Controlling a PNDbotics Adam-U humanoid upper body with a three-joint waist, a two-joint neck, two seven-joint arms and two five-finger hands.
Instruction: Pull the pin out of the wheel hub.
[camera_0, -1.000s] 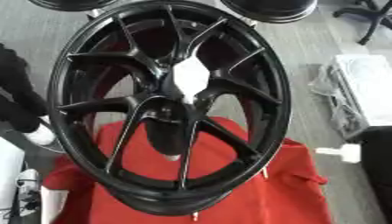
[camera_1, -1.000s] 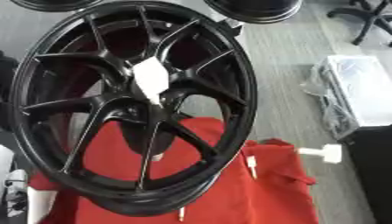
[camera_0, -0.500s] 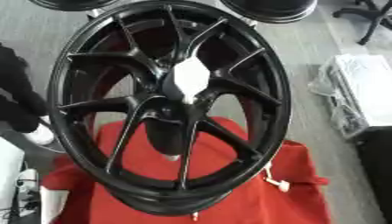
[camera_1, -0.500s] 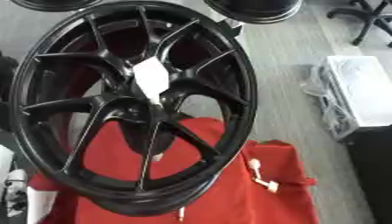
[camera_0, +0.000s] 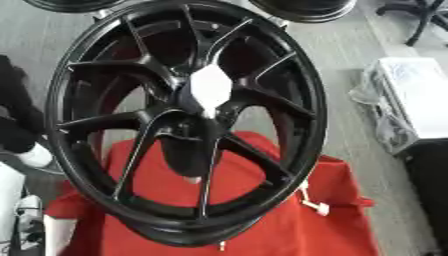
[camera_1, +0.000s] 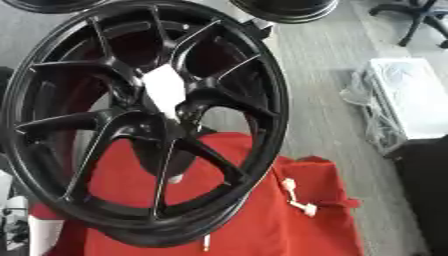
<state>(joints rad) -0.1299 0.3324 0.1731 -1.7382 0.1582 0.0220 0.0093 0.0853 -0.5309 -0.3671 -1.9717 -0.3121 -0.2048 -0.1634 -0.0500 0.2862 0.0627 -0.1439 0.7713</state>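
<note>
A red cloth (camera_1: 262, 210) is spread out low in the view, over a grey floor (camera_0: 337, 65). Two small white pieces (camera_1: 297, 199) lie on the cloth near its right edge, one just beyond the other. Right of the cloth, well apart, a white box (camera_0: 418, 95) sits with crumpled clear plastic (camera_0: 381, 117) along its left side. Beyond the cloth, at the far right corner, stands the black base of an office chair (camera_0: 424, 15).
</note>
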